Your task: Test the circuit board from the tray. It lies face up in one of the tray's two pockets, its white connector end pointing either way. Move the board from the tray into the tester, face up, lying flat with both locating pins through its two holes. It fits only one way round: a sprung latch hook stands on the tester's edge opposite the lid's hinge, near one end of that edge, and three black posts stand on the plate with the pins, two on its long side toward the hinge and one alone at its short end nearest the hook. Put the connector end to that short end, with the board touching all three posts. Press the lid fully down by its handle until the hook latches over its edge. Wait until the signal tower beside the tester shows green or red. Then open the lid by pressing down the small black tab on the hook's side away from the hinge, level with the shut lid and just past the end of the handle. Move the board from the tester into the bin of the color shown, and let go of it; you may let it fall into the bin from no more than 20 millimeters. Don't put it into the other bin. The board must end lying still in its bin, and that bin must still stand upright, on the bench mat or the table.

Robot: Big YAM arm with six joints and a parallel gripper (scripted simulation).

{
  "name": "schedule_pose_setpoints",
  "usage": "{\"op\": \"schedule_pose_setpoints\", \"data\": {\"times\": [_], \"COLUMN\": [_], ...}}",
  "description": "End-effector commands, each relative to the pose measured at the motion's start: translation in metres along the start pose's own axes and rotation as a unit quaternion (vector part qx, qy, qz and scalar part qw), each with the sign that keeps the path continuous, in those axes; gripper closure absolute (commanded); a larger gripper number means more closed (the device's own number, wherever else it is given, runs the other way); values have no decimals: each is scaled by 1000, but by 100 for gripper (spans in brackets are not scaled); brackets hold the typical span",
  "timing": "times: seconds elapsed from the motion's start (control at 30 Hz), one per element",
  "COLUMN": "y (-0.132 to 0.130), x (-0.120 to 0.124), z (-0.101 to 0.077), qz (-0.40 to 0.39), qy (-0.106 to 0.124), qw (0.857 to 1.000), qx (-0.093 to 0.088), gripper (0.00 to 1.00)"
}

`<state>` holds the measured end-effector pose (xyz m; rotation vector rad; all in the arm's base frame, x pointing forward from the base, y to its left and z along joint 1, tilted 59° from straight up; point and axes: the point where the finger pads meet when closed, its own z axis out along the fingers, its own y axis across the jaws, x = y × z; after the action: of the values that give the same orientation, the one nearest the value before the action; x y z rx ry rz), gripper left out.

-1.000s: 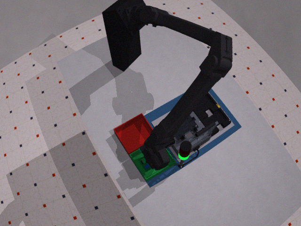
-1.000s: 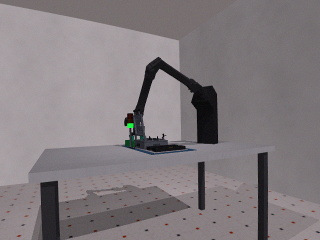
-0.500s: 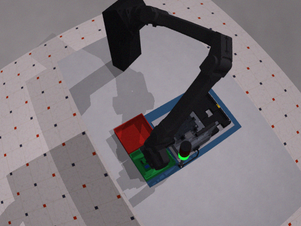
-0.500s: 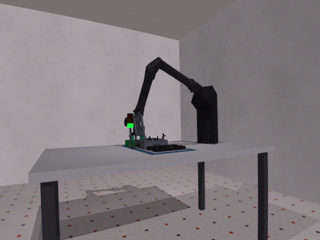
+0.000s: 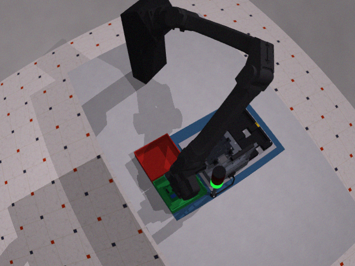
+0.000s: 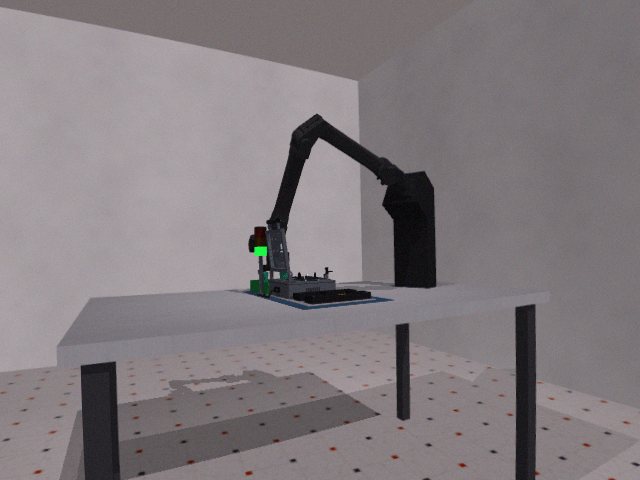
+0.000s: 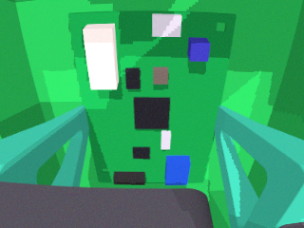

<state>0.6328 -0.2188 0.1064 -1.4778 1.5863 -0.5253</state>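
The green circuit board [image 7: 152, 95] lies face up between my teal fingers, its white connector [image 7: 102, 56] at the far left. My gripper [image 7: 151, 115] is shut on the circuit board by its long edges and holds it inside the green bin [image 7: 38, 38], close over the bin's floor. In the top view my wrist [image 5: 183, 185] hangs over the green bin and hides most of the board. The signal tower [image 5: 217, 178] beside the tester [image 5: 238, 148] shows green. The tester's lid [image 6: 276, 250] stands open and upright.
The red bin [image 5: 156, 157] stands right beside the green bin, on the side toward the arm's base. The black tray [image 5: 258, 134] lies beyond the tester on the blue mat. The green bin's walls surround the board on all sides.
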Motion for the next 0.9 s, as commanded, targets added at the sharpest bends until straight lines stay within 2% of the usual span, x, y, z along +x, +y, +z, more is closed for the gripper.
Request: {"op": "schedule_pose_setpoints", "data": {"times": [0.0,0.37,0.53,0.87], "y": [-11,-7,-15,-14], "x": [-9,-7,-9,-9], "z": [0,5,2,2], "qz": [-7,-3,-8,-8], "qy": [-4,-4,-4,-4], "qw": [1000,1000,1000,1000], "qx": [9,5,12,11], "gripper": [28,28,28,28]}}
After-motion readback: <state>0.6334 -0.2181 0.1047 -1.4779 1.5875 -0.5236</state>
